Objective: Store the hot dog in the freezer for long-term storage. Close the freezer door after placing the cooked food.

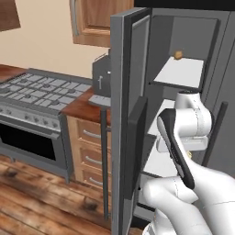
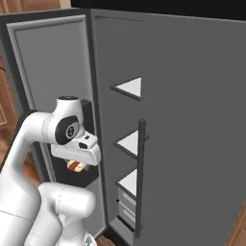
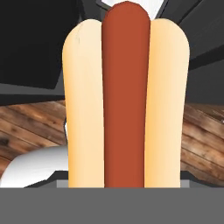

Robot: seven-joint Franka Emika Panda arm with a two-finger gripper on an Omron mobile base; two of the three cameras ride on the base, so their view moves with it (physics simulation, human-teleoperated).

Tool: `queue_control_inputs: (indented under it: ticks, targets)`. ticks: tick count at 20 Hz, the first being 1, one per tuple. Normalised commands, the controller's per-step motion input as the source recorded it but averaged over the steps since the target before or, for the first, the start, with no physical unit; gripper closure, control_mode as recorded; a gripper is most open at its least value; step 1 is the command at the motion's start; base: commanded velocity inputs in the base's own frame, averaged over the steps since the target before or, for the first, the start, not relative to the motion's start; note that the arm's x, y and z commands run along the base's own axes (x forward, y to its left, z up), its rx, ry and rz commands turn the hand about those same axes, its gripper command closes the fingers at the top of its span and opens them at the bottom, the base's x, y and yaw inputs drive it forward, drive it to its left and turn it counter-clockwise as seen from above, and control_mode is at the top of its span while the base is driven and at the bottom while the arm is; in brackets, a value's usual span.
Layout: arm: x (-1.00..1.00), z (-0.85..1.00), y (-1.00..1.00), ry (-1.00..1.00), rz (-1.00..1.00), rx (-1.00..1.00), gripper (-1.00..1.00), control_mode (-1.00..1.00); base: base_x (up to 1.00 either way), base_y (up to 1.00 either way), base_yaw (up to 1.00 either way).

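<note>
The hot dog (image 3: 126,100), a tan bun with a red-orange sausage, stands close in front of the hand camera and hides the finger tips. Under the white hand, the hot dog (image 2: 75,166) hangs in my gripper (image 2: 77,168), which is shut on it. The hand is low, in front of the open freezer (image 2: 113,120), between the freezer door (image 2: 48,62) and the white shelves (image 2: 132,89). The freezer door (image 1: 124,114) stands swung wide open, edge-on to the left base camera. Below the hot dog lies wooden floor (image 3: 35,127).
A small round brown lump (image 1: 178,54) sits on the upper freezer shelf (image 1: 181,73). Grey drawers (image 2: 126,206) fill the freezer's bottom. The right refrigerator door is shut, with a bar handle (image 2: 141,178). A stove (image 1: 36,92) and a counter with drawers (image 1: 87,137) stand to the left.
</note>
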Motion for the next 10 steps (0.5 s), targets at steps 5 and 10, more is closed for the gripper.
queue_control_inputs:
  ticks: [5, 10]
  targets:
    - [0.0, 0.0, 0.0, 0.0, 0.0, 0.0, 1.0, 1.0, 0.18, -0.29, 0.05]
    - [0.0, 0.0, 0.0, 0.0, 0.0, 0.0, 1.0, 1.0, 0.0, -0.38, 0.0]
